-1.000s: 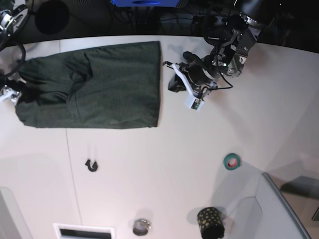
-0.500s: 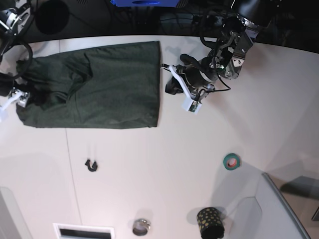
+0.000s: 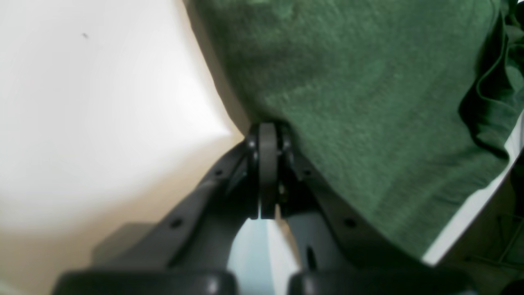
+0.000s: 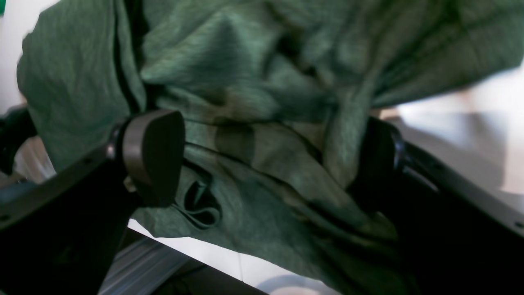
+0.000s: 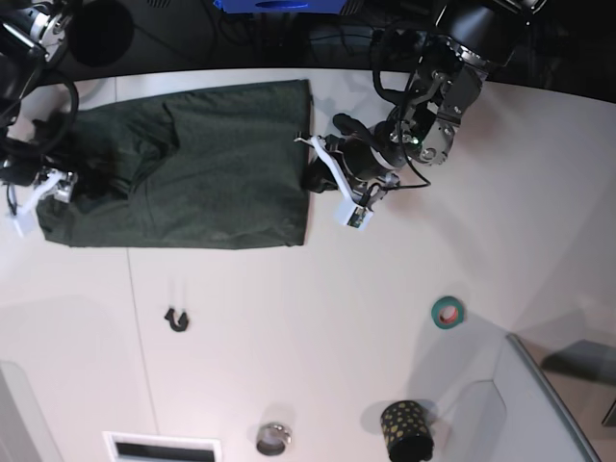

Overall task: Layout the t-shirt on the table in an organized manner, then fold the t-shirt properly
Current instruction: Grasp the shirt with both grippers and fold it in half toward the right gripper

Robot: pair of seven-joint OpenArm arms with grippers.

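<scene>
- The t-shirt [image 5: 192,164] lies across the far left part of the table [image 5: 337,318], folded lengthwise into a long band; its right hem edge is straight, its left end bunched and wrinkled.
- The left gripper [image 3: 268,143] has its jaws pressed together, tips right at the hem edge of the shirt. Whether any cloth is pinched between them I cannot tell; in the base view it sits at the middle of that edge [image 5: 313,173].
- The right gripper [image 4: 262,159] stands wide apart, its two pads [image 4: 153,155] straddling the crumpled sleeve and collar end, cloth heaped between them but not squeezed.
- The step in hand looks like flattening and squaring the band before the next fold.
- To do it well, I judge the right side should close on a thin, single bunch rather than the whole heap, then draw outward, low to the table, against the left side's hold.
- Pull gently and evenly, or the straight hem will skew.
- Tape roll [image 5: 447,312] and cup [image 5: 405,429] sit well apart, no obstacle.
</scene>
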